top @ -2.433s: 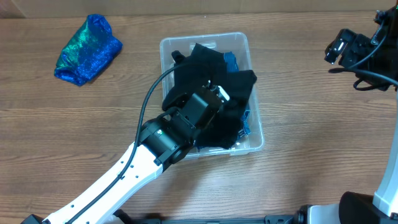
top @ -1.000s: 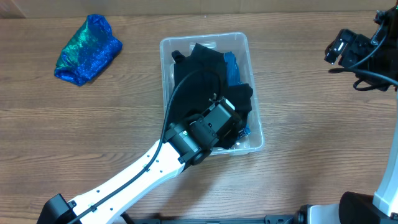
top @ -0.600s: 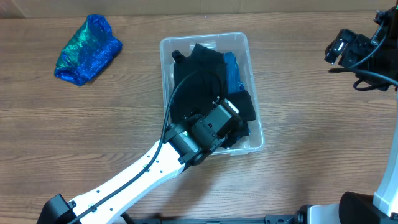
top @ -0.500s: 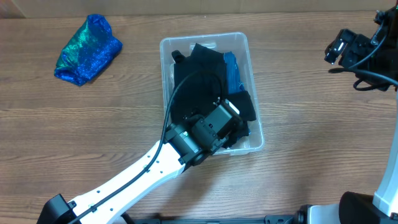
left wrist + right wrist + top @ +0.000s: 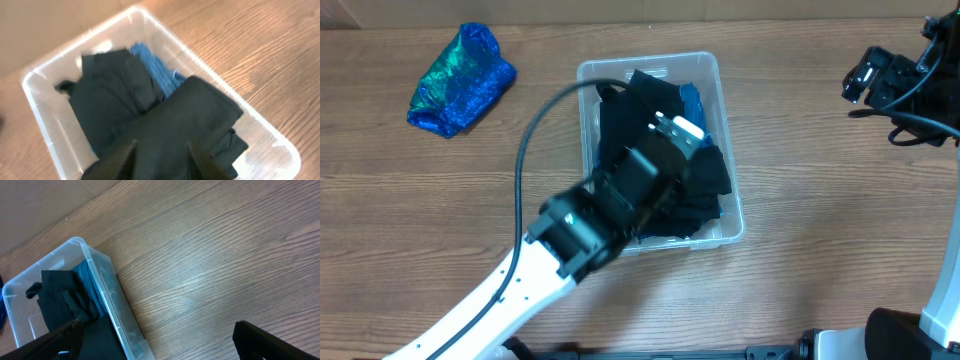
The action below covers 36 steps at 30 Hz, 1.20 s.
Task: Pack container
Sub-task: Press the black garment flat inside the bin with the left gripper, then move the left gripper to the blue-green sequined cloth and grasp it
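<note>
Two tools: left tool (image 5: 161, 146) partly open above black cloth (image 5: 200, 110) in clear plastic rectangular container (image 5: 37, 107), right tool (image 5: 157, 326) spread wide over wooden tabletop (image 5: 210, 255).

A robot lab, a plain wood desk (image 5: 820, 220), a white robot arm (image 5: 510, 300) with a black cable (image 5: 523, 150), another arm (image 5: 895, 85) at the edge

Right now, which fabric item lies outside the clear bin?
The shiny blue-green bundle, alone on the wooden table; the black garment and the blue cloth lie inside the container.
</note>
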Tool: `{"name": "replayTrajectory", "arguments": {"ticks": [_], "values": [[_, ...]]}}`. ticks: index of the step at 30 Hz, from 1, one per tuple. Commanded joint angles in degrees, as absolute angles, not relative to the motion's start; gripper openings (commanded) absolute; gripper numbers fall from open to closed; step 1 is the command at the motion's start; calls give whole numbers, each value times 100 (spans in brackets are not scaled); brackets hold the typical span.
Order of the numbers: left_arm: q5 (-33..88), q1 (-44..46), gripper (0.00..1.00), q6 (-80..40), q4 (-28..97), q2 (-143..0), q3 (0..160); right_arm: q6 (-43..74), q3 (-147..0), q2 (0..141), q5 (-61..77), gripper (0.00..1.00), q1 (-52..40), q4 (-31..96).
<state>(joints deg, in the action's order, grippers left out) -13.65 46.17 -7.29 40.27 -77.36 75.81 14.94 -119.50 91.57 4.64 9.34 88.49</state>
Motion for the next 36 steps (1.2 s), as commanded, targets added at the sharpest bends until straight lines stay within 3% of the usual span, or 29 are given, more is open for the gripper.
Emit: {"name": "replayTrajectory", "arguments": {"ticks": [1, 3, 8, 17, 32, 33, 36], "values": [[-134, 4200, 15, -1885, 4342, -8442, 7607, 1452, -11994, 9067, 460, 100, 939, 8823], [161, 4147, 4, -2311, 4611, -8820, 7609, 1452, -11994, 9067, 460, 100, 939, 8825], [1787, 4204, 4, -2578, 5413, -9769, 7605, 1450, -11994, 9067, 460, 100, 939, 8818], [2480, 4191, 4, -2309, 5798, -10704, 7609, 1450, -11994, 9067, 460, 100, 941, 8829], [301, 3889, 4, -1822, 6418, -9692, 9236, 1452, -11994, 9067, 460, 100, 941, 8847], [115, 3883, 5, -1800, 6462, -9627, 9332, 1450, -11994, 9067, 460, 100, 939, 8847], [-589, 3850, 25, -1774, 6643, -9441, 9550, 1450, -11994, 9067, 460, 100, 939, 8847]]}}
